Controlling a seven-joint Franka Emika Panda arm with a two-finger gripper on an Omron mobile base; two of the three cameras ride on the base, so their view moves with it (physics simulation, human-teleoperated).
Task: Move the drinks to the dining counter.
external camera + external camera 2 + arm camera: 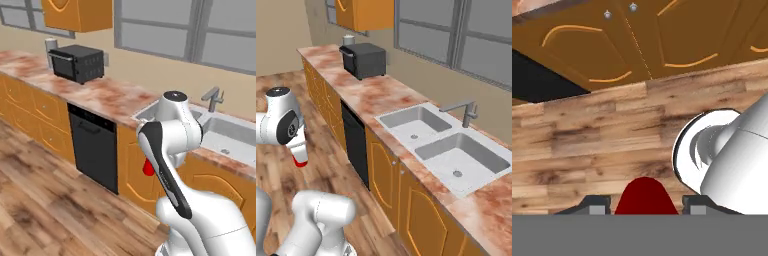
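The arm is folding low over the wooden floor (45, 200), in front of the sink (448, 147) counter's orange cabinets (406, 200), with open floor lying on the side away from the cabinets. The red can (646, 196) is sitting clenched between the gripper (646, 206) fingers, hanging below the sink counter's edge. The right base view is showing the can's underside (300, 163); the left base view is giving a red sliver (147, 168) behind the forearm. The hand is pointing down toward the floor.
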